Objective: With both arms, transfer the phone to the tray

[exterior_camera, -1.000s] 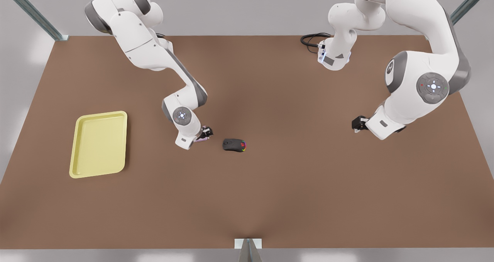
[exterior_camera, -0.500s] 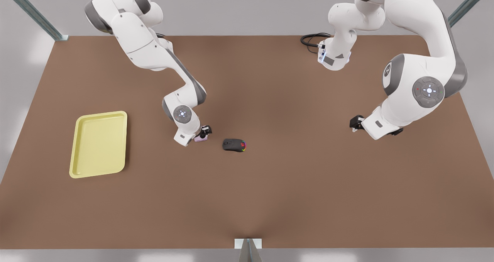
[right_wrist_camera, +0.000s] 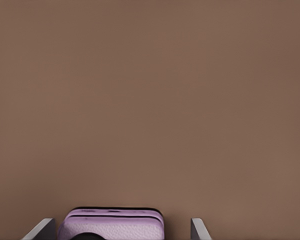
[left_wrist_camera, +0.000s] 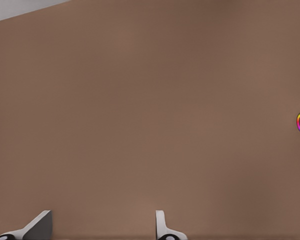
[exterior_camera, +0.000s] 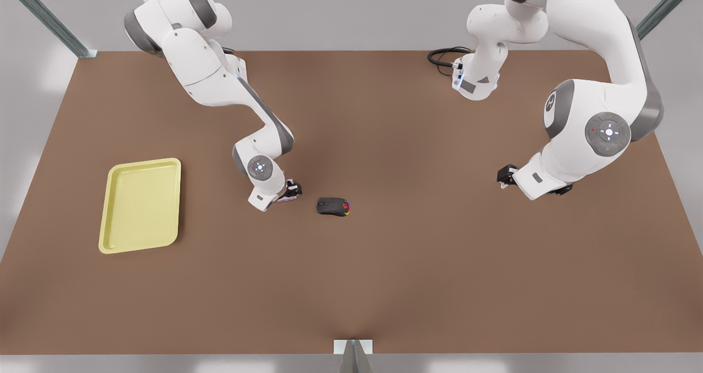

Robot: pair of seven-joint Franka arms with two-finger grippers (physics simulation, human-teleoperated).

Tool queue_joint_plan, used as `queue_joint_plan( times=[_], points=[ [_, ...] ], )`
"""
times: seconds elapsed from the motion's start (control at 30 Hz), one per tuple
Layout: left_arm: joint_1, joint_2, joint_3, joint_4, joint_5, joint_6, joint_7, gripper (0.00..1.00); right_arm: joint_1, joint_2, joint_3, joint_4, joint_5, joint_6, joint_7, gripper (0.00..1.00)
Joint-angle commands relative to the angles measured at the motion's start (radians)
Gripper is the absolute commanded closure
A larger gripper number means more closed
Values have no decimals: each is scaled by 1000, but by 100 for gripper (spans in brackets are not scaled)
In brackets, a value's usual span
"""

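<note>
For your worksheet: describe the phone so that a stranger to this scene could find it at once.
On the brown table, right of the yellow tray in the front view, find the right gripper. The phone sits between its fingers. It is lilac; the nearby mouse is black with rainbow lights.

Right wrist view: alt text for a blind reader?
A pale lilac phone sits between the right gripper's open fingers, with a gap showing on one side. Brown table stretches beyond it.

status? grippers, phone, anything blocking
Right gripper around phone, fingers spread. Left gripper open, empty, waiting far side. Mouse beside phone; tray path open.
</note>
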Motion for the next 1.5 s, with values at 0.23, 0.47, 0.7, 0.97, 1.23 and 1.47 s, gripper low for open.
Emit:
queue_joint_plan(
  times=[0.23,0.47,0.7,0.97,1.23,1.47],
  points=[
    [0,2,0,0,1,0,22,0,5,-6,0,-6,1,6,22,0],
    [-3,2,0,0,1,-4,-8,0,23,-9,2,-25,1,15,28,0],
    [-11,2,0,0,1,-4,-13,0,23,1,0,-29,1,17,20,0],
    [-12,8,0,0,1,-4,-13,0,23,-11,2,-53,1,17,22,0],
    [-12,8,0,0,1,-4,-22,0,25,-14,2,-62,1,17,20,8],
    [-12,8,0,0,3,-4,-22,0,23,-15,2,-68,1,15,20,12]
  ],
)
